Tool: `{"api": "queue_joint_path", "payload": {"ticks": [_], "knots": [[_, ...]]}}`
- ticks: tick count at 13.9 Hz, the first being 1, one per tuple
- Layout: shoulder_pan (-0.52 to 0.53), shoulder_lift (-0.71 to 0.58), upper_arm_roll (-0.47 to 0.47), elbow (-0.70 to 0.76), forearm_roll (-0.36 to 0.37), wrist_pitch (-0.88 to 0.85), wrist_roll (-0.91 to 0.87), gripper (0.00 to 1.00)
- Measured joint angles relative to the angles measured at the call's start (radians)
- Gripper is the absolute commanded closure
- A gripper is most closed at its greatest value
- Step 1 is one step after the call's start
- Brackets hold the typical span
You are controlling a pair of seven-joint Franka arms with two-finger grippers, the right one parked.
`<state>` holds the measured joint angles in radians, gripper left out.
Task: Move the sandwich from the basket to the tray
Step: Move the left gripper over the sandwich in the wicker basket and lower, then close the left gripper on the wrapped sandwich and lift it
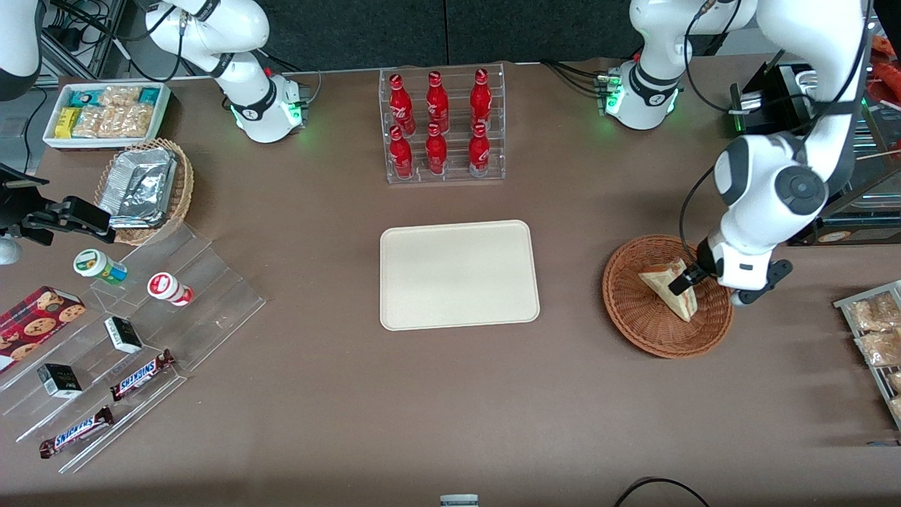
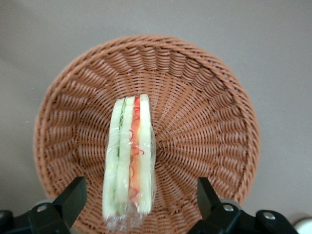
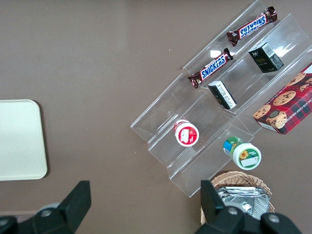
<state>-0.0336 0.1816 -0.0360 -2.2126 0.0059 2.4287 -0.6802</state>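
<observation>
The left arm's gripper is hovering over the sandwich standing on edge in the basket, fingers spread wide, needing a centred, gentle squeeze before heading trayward

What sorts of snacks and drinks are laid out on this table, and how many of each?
Red soda bottles: 6
Snickers bars: 2
Small black boxes: 2
Round tubs: 2
Cookie box: 1
Sandwich: 1, in the basket, with the open gripper above it; the tray holds nothing.
Total: 14, loose packets not counted.
</observation>
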Motion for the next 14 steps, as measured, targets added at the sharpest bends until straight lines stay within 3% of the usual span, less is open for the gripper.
{"api": "queue_joint_path", "payload": {"ticks": [3, 4, 5, 6, 7, 11, 14], "knots": [[0.0, 0.06, 0.0, -0.009, 0.0, 0.02, -0.008, 0.0], [0.0, 0.075, 0.0, -0.013, 0.0, 0.02, -0.009, 0.19], [0.0, 0.086, 0.0, -0.017, 0.0, 0.021, -0.01, 0.52], [0.0, 0.094, 0.0, -0.022, 0.0, 0.021, -0.01, 0.94], [0.0, 0.099, 0.0, -0.026, 0.0, 0.021, -0.01, 1.0], [0.0, 0.096, 0.0, -0.024, 0.0, 0.007, -0.01, 1.0], [-0.006, 0.09, -0.001, 0.07, 0.0, -0.14, -0.009, 1.0]]}}
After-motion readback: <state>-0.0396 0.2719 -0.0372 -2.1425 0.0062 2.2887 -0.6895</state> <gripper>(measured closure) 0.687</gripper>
